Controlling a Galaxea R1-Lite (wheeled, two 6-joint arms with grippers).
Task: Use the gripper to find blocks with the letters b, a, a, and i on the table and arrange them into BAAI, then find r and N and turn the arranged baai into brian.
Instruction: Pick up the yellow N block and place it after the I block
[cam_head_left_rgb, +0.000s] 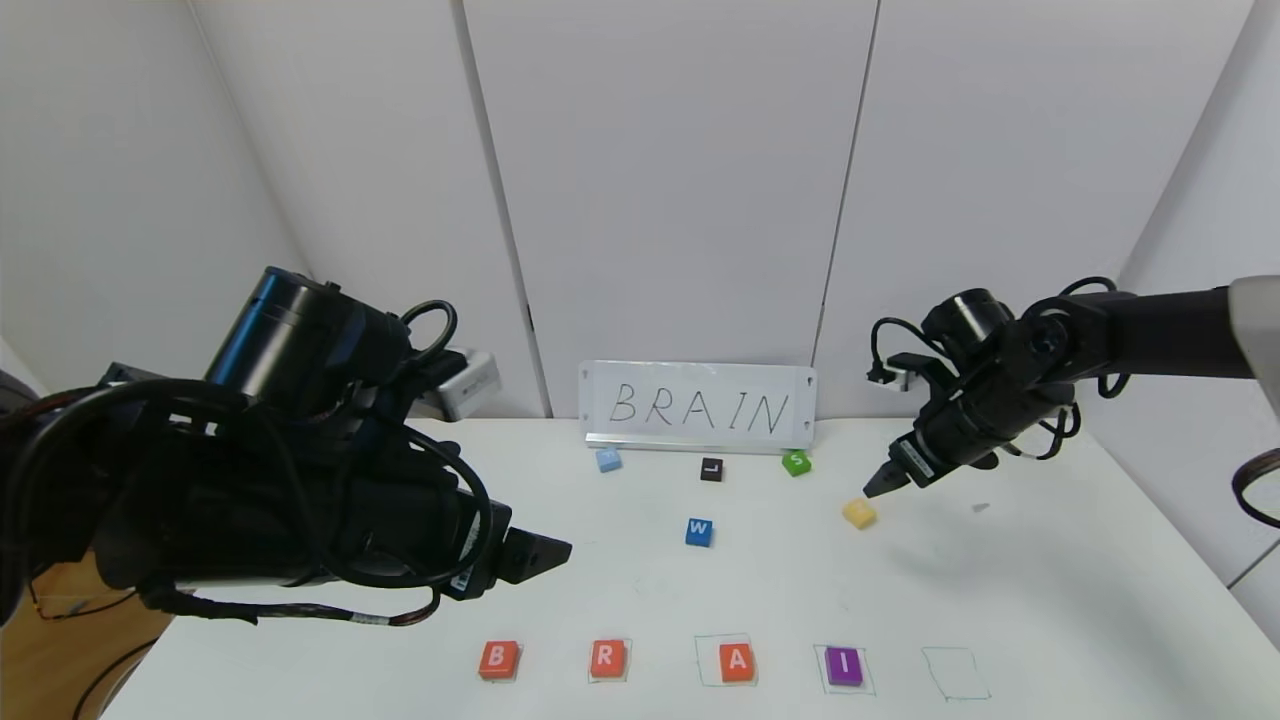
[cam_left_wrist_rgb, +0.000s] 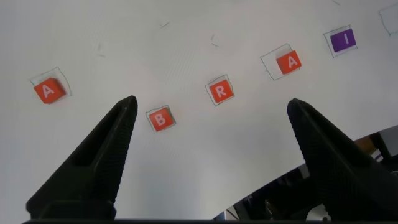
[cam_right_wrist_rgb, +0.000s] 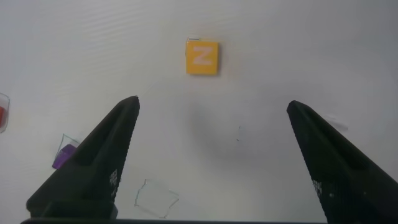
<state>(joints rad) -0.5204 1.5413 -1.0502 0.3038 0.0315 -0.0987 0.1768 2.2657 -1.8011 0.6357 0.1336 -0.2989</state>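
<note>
The white table (cam_head_left_rgb: 1000, 600) has a BRAIN sign (cam_head_left_rgb: 698, 405) at the back. The big left gripper (cam_left_wrist_rgb: 211, 121) hangs over the front row with its jaws wide, holding nothing. The right gripper (cam_right_wrist_rgb: 211, 124) hangs just by the yellow N (cam_head_left_rgb: 858, 513), jaws wide too. In front sit B (cam_head_left_rgb: 498, 659), R (cam_head_left_rgb: 607, 657), A (cam_head_left_rgb: 737, 661) and purple I (cam_head_left_rgb: 843, 665). One more A (cam_left_wrist_rgb: 48, 91) lies off to the side. Behind are W (cam_head_left_rgb: 699, 531), L (cam_head_left_rgb: 711, 469) and S (cam_head_left_rgb: 796, 462).

Your front row on the bench (cam_head_left_rgb: 1000, 600) reads B (cam_head_left_rgb: 498, 660), R (cam_head_left_rgb: 607, 658), A (cam_head_left_rgb: 737, 662), I (cam_head_left_rgb: 843, 665); N (cam_head_left_rgb: 858, 513) sits behind, right
</note>
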